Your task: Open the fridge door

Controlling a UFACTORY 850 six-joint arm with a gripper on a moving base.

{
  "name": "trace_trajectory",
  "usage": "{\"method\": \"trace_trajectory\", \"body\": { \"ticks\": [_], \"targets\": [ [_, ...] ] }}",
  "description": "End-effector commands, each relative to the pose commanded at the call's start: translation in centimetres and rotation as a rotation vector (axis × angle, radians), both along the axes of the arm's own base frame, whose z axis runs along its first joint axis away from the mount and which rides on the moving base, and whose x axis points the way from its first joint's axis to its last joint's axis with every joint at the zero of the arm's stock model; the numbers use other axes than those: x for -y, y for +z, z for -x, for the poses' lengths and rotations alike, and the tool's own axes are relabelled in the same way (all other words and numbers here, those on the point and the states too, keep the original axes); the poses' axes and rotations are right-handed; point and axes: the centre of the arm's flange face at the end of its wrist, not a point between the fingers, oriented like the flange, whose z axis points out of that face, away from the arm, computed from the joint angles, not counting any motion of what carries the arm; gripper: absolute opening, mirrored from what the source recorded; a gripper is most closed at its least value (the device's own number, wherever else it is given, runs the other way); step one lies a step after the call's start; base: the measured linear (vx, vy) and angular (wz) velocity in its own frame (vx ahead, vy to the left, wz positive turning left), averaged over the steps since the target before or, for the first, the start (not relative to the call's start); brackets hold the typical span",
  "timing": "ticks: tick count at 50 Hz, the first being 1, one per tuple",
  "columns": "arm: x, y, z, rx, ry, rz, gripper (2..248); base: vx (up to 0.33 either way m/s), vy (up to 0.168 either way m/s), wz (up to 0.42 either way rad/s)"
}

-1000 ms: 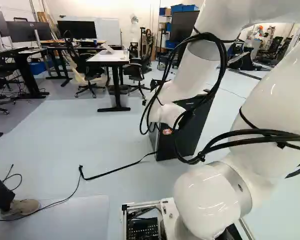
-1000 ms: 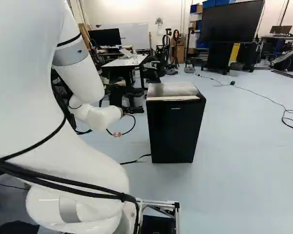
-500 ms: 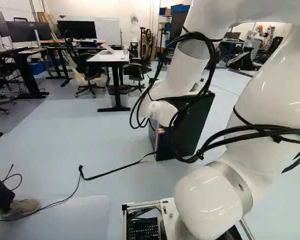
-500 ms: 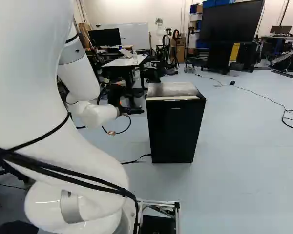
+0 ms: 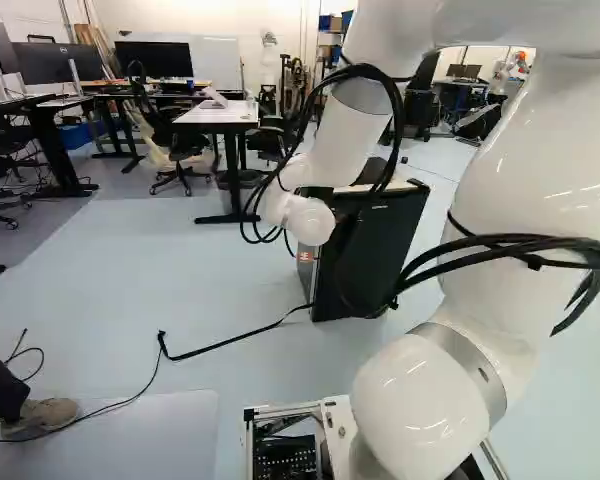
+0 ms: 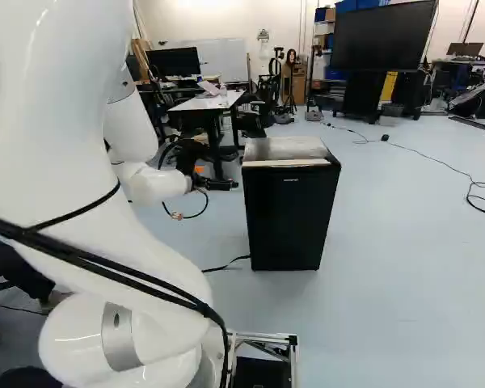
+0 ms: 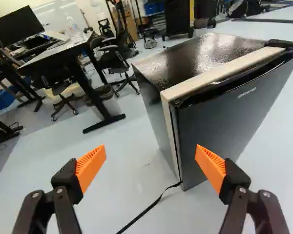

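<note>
My gripper (image 6: 233,185) is at the left of the black fridge (image 6: 291,214) in the right base view, about level with its upper part. The wrist view shows the gripper (image 7: 151,153) open, its orange pads wide apart and nothing between them. Ahead of it stands the fridge (image 7: 158,119), upright on the floor, with one finger overlapping the lower front of its door (image 7: 234,124) in that view. The door is shut along a pale top edge (image 7: 219,73). In the left base view my wrist partly covers the fridge (image 5: 380,250).
A black cord (image 5: 230,343) runs over the floor from the fridge's foot. Behind the fridge stand a white-topped desk (image 5: 217,115) and office chairs (image 5: 170,140). A large screen (image 6: 384,36) stands further back, and another cable (image 6: 424,153) lies at the right.
My arm has swung leftward, and its wrist now covers less of the fridge's front in the left base view. The base and the fridge have stayed put.
</note>
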Motion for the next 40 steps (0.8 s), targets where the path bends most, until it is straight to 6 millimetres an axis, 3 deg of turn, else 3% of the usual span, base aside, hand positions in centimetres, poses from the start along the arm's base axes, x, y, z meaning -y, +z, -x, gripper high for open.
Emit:
{"method": "trace_trajectory", "body": {
  "ticks": [29,40],
  "targets": [
    [-2.7,-0.3,-2.2,0.009,-0.179,-0.071,247,0.000,0.000,0.000],
    [-3.6,-1.3,-3.5,-0.001,-0.260,-0.085,247,0.000,0.000,0.000]
  ]
}}
